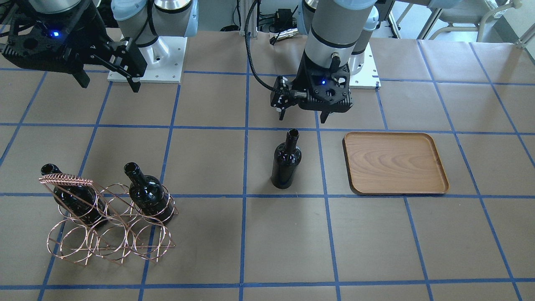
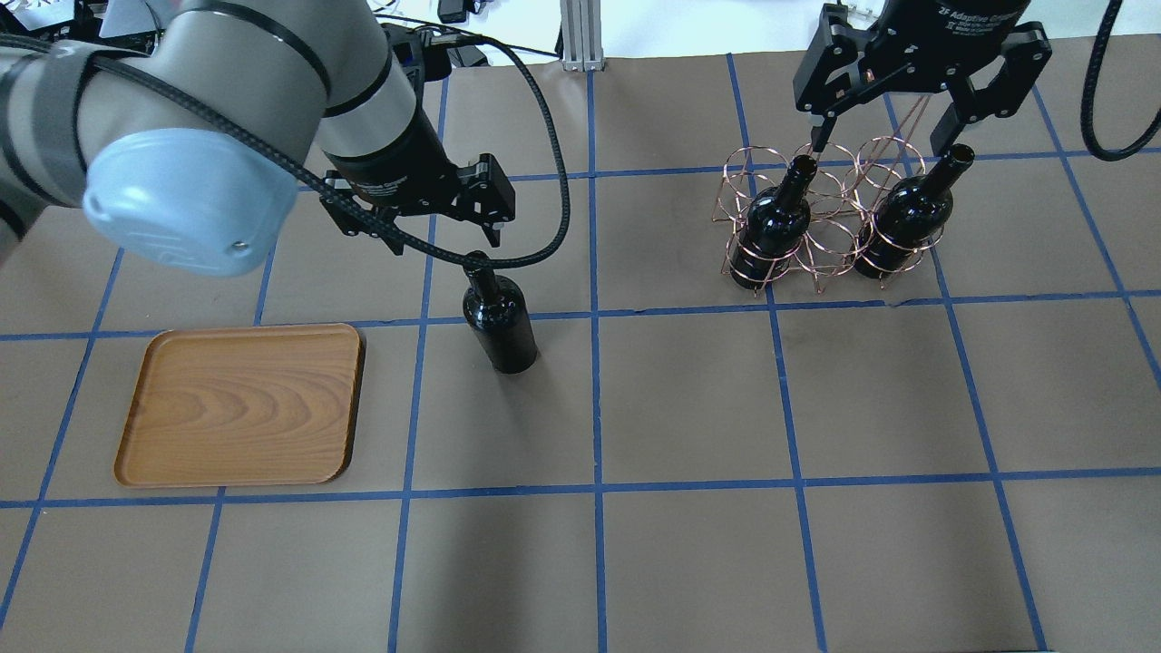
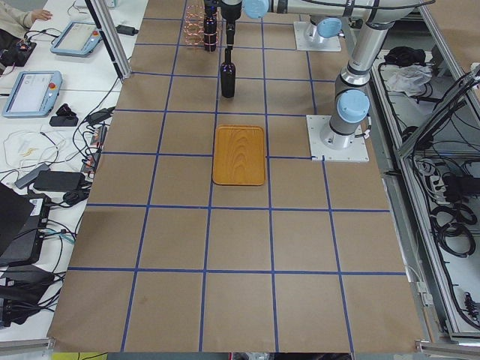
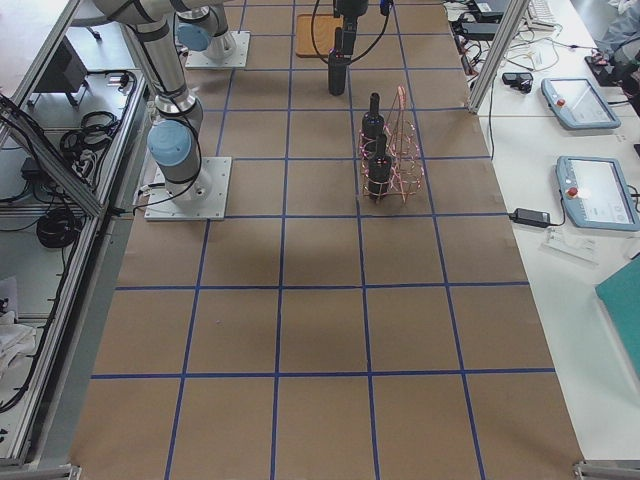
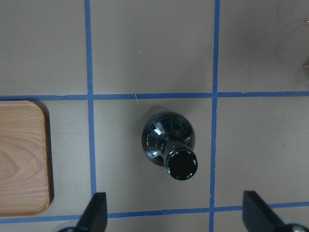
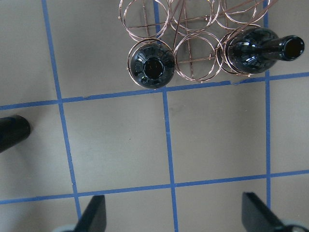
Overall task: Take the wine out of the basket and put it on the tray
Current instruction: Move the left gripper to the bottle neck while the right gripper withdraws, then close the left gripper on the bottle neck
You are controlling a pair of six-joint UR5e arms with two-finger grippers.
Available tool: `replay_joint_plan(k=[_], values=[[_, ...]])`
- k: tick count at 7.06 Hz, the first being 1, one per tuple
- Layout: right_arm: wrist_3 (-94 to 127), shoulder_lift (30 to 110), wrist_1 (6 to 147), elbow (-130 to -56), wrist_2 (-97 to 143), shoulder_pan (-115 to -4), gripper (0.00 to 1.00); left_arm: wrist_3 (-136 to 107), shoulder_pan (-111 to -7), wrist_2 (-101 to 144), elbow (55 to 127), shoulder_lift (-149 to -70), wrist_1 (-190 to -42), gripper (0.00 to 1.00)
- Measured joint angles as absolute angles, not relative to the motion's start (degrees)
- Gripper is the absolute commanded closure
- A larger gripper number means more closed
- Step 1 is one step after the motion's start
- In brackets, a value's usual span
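Right now the wine (image 1: 286, 161) stands upright on the brown paper-covered table (image 2: 689, 408), out of the basket and not on the tray, its open mouth pointing up. It sits inside one blue-taped square, between the two, closer to the tray but clearly apart from it. Directly above its neck hangs the left gripper (image 2: 446, 240), jaws spread wide and holding nothing; from the wrist view the bottle's mouth shows between the two fingertips (image 5: 96, 212), and nothing touches the glass. To the robot's left of the bottle lies the tray (image 1: 393, 163), flat on the table with only bare wood grain showing. Well off to the robot's right stands the basket (image 1: 66, 180), its copper rings holding two more bottles (image 2: 775, 222) of the same dark glass, one in each end ring on the side nearer the robot, both upright. The right gripper (image 2: 882, 136) is held high up near the basket, its jaws also spread apart and empty, clear of the bottle necks below it.
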State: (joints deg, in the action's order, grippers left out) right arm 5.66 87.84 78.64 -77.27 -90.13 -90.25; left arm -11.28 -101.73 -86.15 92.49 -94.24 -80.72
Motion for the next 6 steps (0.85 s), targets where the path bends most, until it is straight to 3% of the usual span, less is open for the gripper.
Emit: replay_joint_plan(k=[4, 6], values=[[5.90, 87.94, 79.51, -77.13, -90.83, -90.58, 0.00, -10.76, -102.24, -86.71, 95.95, -98.57, -78.87, 0.22], [6.93, 87.59, 80.17, -77.39, -90.90, -93.53, 0.00, -10.83, -102.26, -86.69, 96.12, -99.25, -78.59, 0.43]])
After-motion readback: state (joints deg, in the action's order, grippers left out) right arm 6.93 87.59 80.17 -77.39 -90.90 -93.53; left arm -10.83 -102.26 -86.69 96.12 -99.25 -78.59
